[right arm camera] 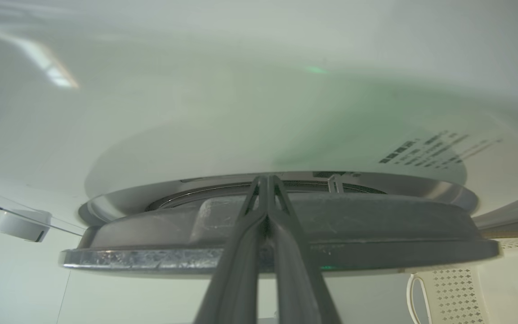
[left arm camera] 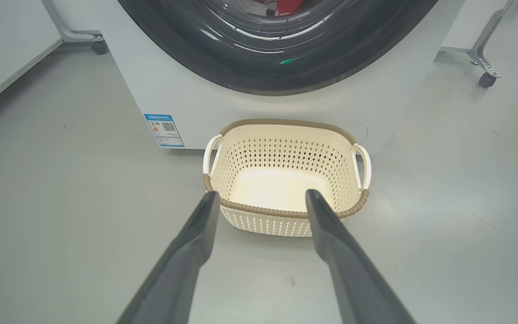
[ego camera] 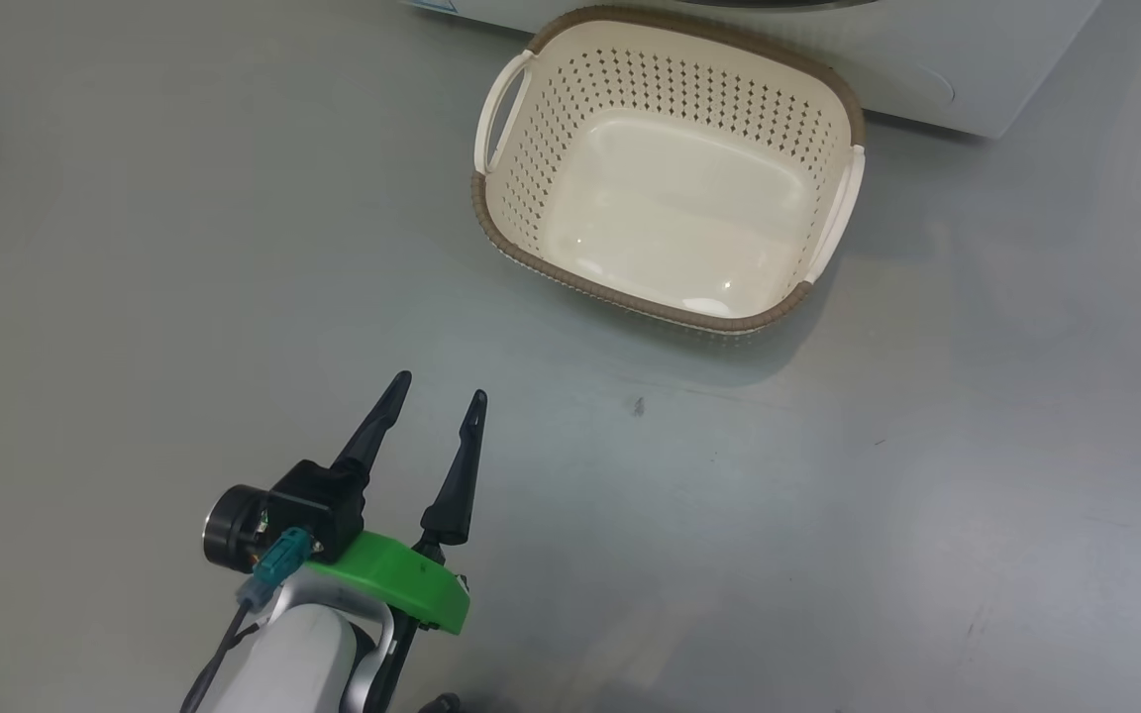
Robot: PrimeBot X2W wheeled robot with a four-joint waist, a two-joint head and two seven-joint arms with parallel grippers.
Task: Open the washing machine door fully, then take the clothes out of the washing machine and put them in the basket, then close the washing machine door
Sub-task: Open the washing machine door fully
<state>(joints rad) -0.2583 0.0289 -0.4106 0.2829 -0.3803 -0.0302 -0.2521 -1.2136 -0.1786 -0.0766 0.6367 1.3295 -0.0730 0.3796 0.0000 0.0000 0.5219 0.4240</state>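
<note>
Here, left tool (ego camera: 440, 386) spread, empty, near basket (ego camera: 630, 79); right tool (right arm camera: 266, 179) closed at washing machine door (right arm camera: 376, 220).

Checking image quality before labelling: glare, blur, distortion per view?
Head view: sharp, glints on the basket floor. Left wrist view: light streaks and a green glint on the washing machine door. Right wrist view: washing machine front blurred, green cast, glare streak upper-left.

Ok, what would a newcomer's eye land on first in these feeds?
The empty cream basket sits on the grey floor just before the white washing machine, with the open left gripper hovering short of it. In the left wrist view, red clothes show behind the glossy black washing machine door. In the right wrist view, the shut right gripper has its tips at that door's edge.
</note>
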